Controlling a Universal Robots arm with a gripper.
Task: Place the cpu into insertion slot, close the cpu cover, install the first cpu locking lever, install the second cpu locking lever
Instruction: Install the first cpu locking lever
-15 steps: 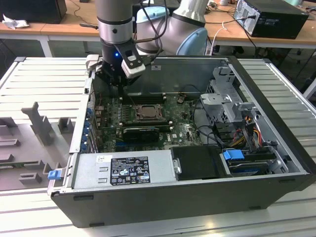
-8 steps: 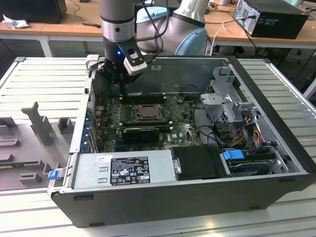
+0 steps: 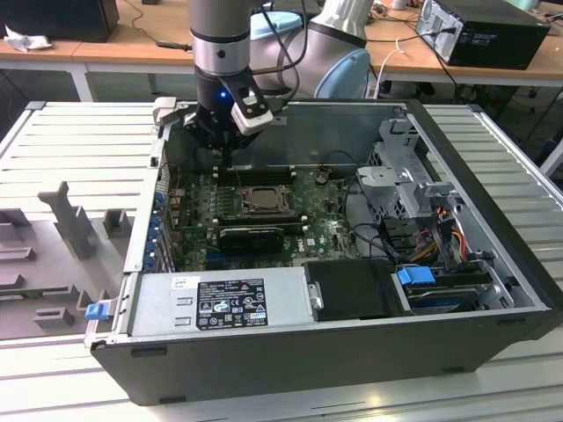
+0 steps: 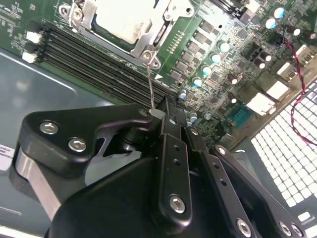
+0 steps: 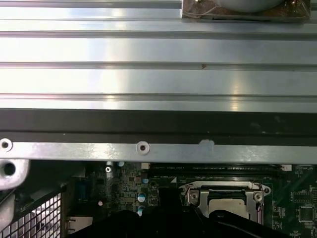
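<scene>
Open computer case (image 3: 493, 290) lay on a slatted table (image 3: 62, 141). Insertion slot (image 3: 257, 200) sat mid-motherboard (image 3: 321, 230), toward the case's far wall. Cpu (image 4: 124, 20) was seated in it: flat square, pale silvery top. Cpu cover (image 4: 89, 11), a grey metal frame, lay closed around it. Gripper (image 4: 157, 113) hung above the slot's far edge, fingers pinched together on a thin wire locking lever (image 4: 150, 84) standing up from the slot's corner.
</scene>
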